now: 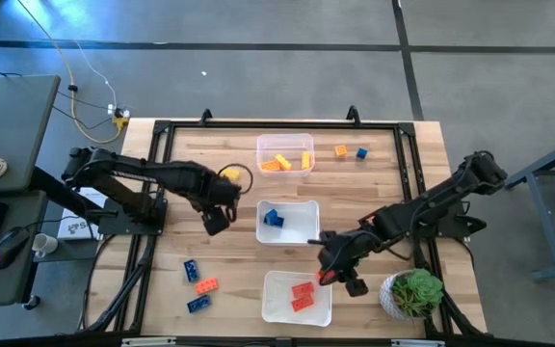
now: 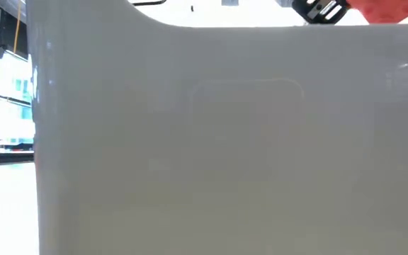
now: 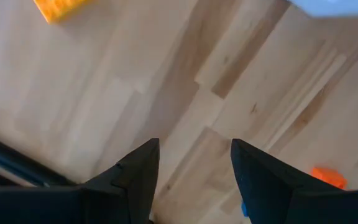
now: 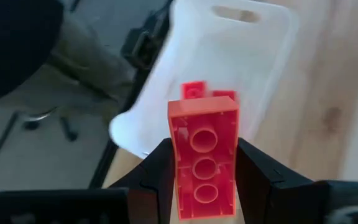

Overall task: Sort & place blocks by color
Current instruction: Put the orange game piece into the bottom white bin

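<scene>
While the right gripper [image 4: 205, 171] clamps a red block [image 4: 203, 158] between its two fingers, hollow underside facing the wrist camera, it hangs just beside the near tub [image 1: 276, 306]. This tub already holds two red blocks [image 1: 303, 296]. So the step in hand is, I judge, the carrying of a red block to the red tub. The next move calls for bringing the gripper over the tub's inside, then parting the fingers so the block drops among the others and not on the rim.

The left gripper [image 3: 194, 171] is open and holds nothing; it hovers over bare wood between the frame and the middle tub [image 1: 306, 231], where two blue blocks lie. The far tub [image 1: 302, 140] has yellow blocks [image 1: 279, 162]. Loose blocks remain: two blue and one orange-red [image 1: 205, 285] near the left arm, and a yellow [image 1: 340, 150] and a blue [image 1: 361, 152] beside the far tub.
</scene>
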